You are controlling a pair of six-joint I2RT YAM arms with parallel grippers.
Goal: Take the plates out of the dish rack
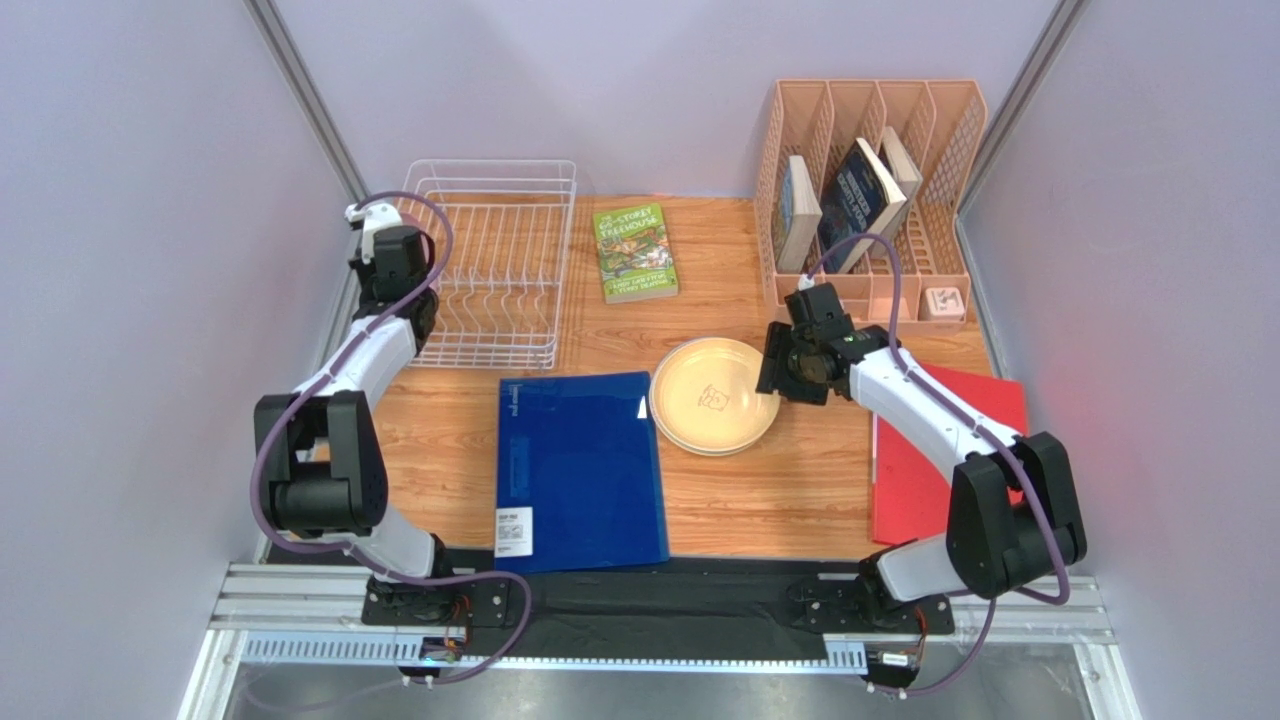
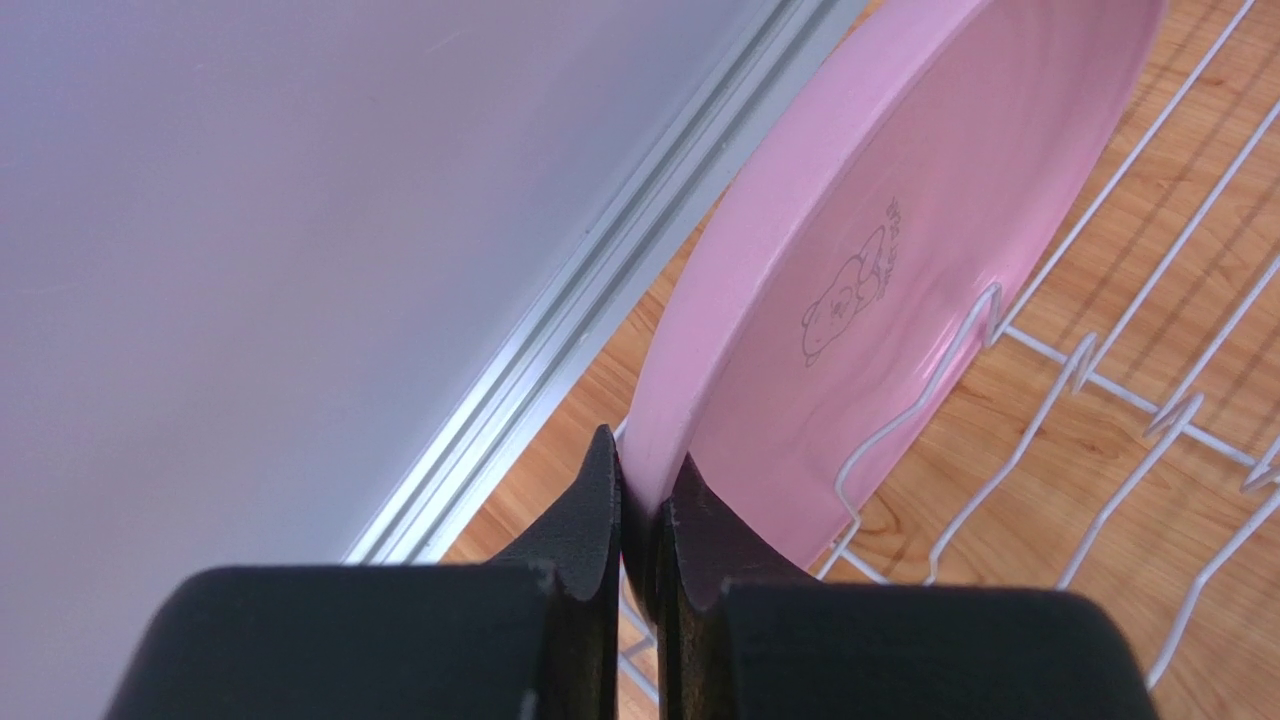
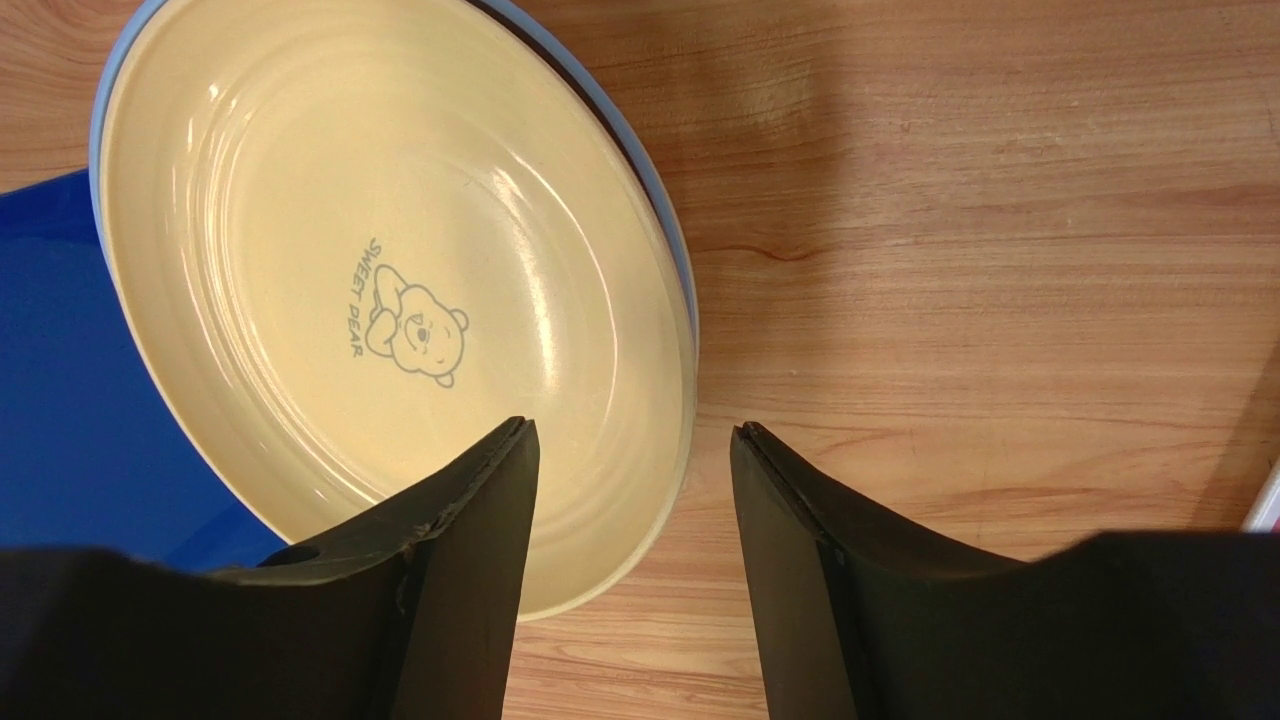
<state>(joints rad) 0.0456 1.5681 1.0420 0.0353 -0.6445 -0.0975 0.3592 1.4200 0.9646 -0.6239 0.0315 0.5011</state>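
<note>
My left gripper (image 2: 646,483) is shut on the rim of the pink plate (image 2: 902,225). The plate stands on edge among the tines of the white wire dish rack (image 2: 1085,378). In the top view this gripper (image 1: 403,288) is at the left side of the rack (image 1: 504,270), and the pink plate is hidden there. A pale yellow plate (image 3: 376,285) lies flat on a light blue plate whose rim (image 3: 672,240) shows beneath it. This stack (image 1: 715,395) sits on the table at centre. My right gripper (image 3: 631,450) is open and empty over the stack's right rim, also seen in the top view (image 1: 784,368).
A blue folder (image 1: 579,468) lies left of the stack, partly under it. A red folder (image 1: 939,465) lies at the right. A green book (image 1: 636,251) lies beside the rack. The peach organiser (image 1: 872,165) with books stands at the back right. Walls close both sides.
</note>
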